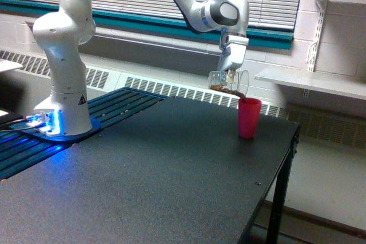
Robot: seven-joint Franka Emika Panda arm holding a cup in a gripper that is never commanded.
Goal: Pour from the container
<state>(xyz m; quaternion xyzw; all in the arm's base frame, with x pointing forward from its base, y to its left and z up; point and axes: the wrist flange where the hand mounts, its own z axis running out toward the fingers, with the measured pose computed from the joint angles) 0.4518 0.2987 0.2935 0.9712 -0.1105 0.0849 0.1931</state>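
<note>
Right, near to far: dark speckled flat surface (171, 175) fills the foreground, bare across the near part, with a black leg at the exterior view's right edge. On the exterior view's left, the white Franka arm base (62, 84) stands on a round blue-lit mount, on a slatted dark section next to the surface. Further back toward the exterior view's right, an opaque pink tapered plastic cup (249, 118) stands upright on the surface near its far edge. Just above and to the exterior view's left of the pink cup's rim hangs the small clear plastic container (227, 83) with a wide rim, brown bits showing through it, tipped over with its mouth toward the pink cup; the brown bits sit along its lower side, reaching close to the pink cup's rim. Whether anything is falling, cannot tell. The white gripper (231, 74) comes down from above and is clamped on the container; fingers are too small to make out separately. Behind: a white baseboard radiator grille (171, 88), a teal window ledge, closed blinds, and a white wall shelf (311, 80) at the exterior view's right.
</note>
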